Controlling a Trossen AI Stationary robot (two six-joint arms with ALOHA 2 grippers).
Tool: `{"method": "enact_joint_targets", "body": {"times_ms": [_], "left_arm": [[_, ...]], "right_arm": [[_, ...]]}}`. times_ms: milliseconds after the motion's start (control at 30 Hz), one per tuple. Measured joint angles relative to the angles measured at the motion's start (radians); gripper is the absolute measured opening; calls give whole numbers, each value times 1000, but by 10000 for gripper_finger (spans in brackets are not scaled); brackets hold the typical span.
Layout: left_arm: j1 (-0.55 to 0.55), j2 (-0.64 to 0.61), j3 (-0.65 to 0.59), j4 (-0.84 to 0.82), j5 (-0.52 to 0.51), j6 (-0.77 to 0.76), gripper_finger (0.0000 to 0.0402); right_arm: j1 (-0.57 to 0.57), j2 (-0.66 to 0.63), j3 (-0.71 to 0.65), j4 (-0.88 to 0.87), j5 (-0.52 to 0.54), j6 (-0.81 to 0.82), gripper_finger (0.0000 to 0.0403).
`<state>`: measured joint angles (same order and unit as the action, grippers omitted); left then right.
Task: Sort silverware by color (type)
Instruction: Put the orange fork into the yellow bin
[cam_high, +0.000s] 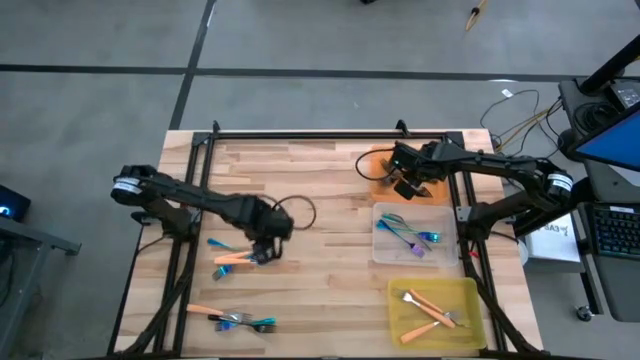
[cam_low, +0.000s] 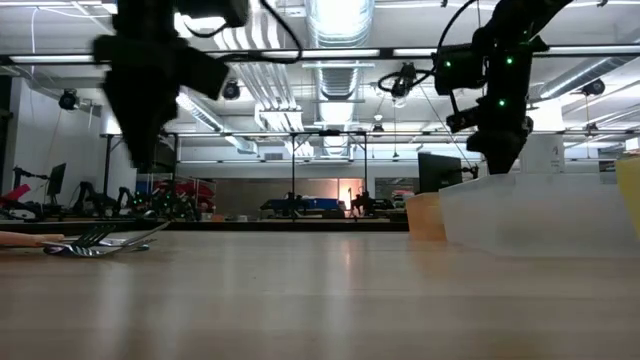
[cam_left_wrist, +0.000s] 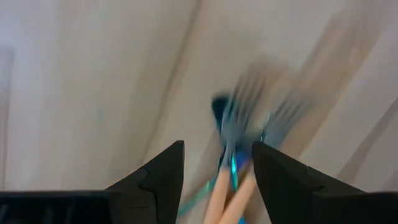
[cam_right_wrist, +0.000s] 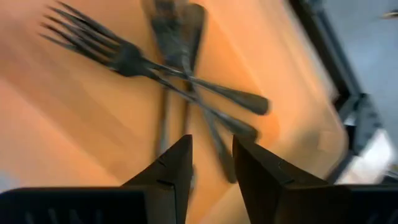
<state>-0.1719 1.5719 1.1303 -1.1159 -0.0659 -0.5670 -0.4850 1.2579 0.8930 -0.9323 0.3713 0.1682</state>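
Over the pale butcher-block wooden table (cam_high: 320, 215), the flat orange rectangular tray (cam_high: 372, 163) sits at about one o'clock, the clear plastic tray (cam_high: 385, 248) with teal-handled forks (cam_high: 408, 232) at three, and the yellow tray (cam_high: 400, 320) with orange-handled forks (cam_high: 432, 308) at five. The right gripper (cam_right_wrist: 210, 163) hangs above the orange tray, fingers parted and holding nothing, dark grey-black forks (cam_right_wrist: 186, 74) crossed in the tray beneath it. The left gripper (cam_left_wrist: 217, 168) hovers at eight o'clock, fingers partly open and empty, over a loose cluster of orange and teal forks (cam_high: 240, 257), more loose forks (cam_high: 232, 319) lying at seven.
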Motion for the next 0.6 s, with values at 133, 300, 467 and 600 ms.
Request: {"method": "enact_joint_targets", "body": {"times_ms": [133,300,467,600], "left_arm": [[-89,-16,-53,-26,5,-56,169],[-168,-63,-147,28,33,-78,169],[-169,-113,-265,193,109,-45,157],[-169,-150,-332,243,109,-42,137]], "right_arm": [[2,-1,34,4,-110,42,101],[7,-1,80,50,-147,31,92],[7,-1,132,56,-144,14,92],[7,-1,170,47,-145,-11,97]]}}
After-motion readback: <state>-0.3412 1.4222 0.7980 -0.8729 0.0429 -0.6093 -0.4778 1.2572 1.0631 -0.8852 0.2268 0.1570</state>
